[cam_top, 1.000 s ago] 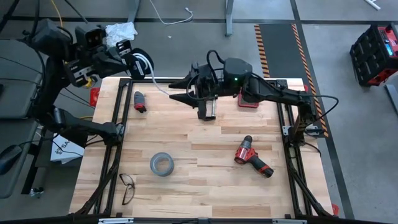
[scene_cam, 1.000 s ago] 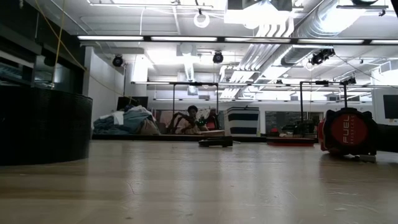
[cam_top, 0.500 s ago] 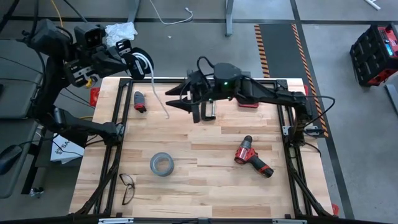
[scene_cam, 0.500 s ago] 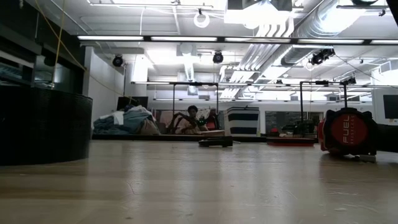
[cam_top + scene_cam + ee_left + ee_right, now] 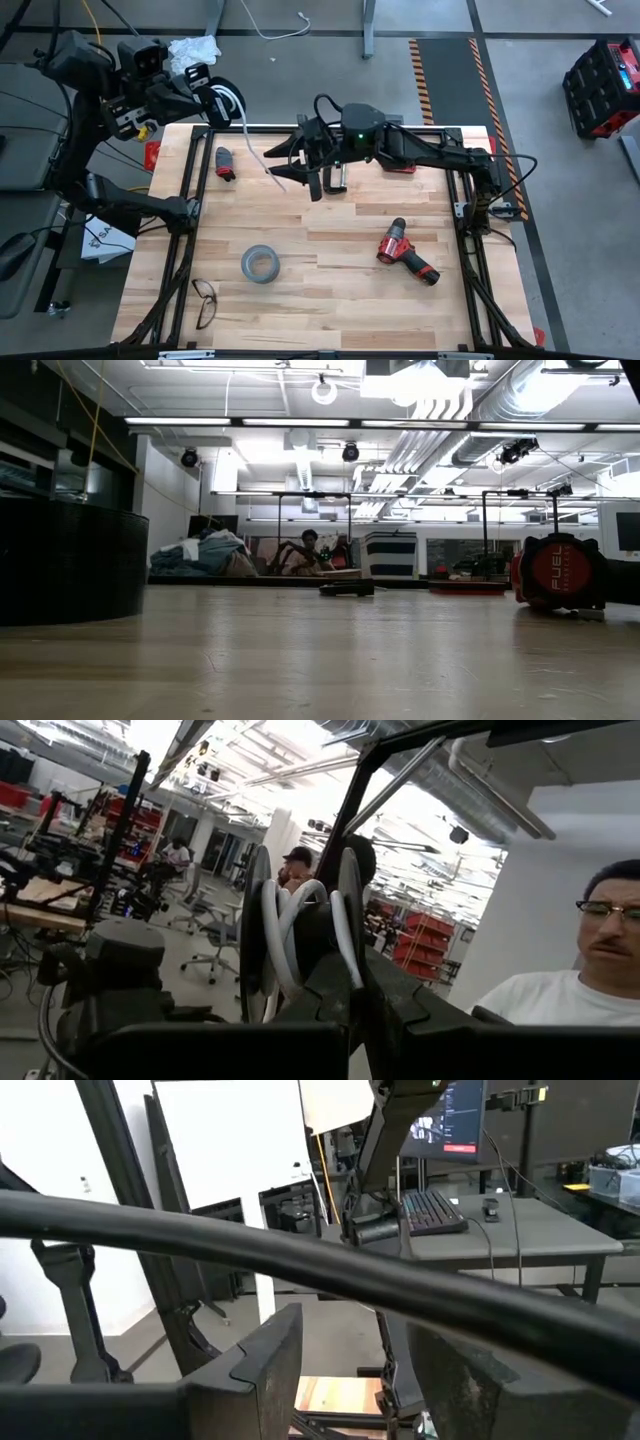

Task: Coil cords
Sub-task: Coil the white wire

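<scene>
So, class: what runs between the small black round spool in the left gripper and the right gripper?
In the high view, the thin white cord spans from the black spool to the open right gripper.

Table centre (image 5: 330, 250) open; tape roll (image 5: 259, 264), drill (image 5: 406, 253), glasses (image 5: 204, 302) block near side; white cord (image 5: 252, 145) crosses far-left corner.

Black spool (image 5: 226, 100) raised beyond table's far-left corner, white cord (image 5: 252, 147) wound on, tail hanging in air above tabletop

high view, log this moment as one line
left claw: shut on spool, off table's far left corner | white cord: hangs in air over table | right claw: open by cord end
</scene>
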Robot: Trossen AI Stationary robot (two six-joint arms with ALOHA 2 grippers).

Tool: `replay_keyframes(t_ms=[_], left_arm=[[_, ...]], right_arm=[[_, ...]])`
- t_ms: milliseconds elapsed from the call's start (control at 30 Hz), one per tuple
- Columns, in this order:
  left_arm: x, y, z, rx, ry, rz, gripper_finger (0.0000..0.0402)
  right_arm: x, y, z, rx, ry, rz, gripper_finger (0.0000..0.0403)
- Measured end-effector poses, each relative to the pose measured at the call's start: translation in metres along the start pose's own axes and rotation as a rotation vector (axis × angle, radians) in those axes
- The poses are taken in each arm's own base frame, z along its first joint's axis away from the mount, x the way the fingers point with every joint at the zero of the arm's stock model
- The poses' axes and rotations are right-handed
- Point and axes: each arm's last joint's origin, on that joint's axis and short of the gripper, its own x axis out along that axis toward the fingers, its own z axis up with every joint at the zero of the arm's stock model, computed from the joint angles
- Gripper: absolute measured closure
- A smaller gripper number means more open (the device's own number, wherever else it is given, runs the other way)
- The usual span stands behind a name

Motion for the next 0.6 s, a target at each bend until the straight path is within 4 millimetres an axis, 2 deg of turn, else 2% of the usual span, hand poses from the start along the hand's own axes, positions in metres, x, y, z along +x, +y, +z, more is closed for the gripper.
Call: replay_keyframes(t_ms=[300, 600], left_arm=[[-0.001, -0.001, 0.0, -0.016, 0.008, -0.008, 0.0401], [0.0, -0.001, 0.0, -0.002, 0.009, -0.007, 0.0401]], right_arm=[[-0.018, -0.013, 0.018, 0.0, -0.056, -0.044, 0.0229], [-0.017, -0.001, 0.02, 0.052, -0.064, 0.078, 0.0229]])
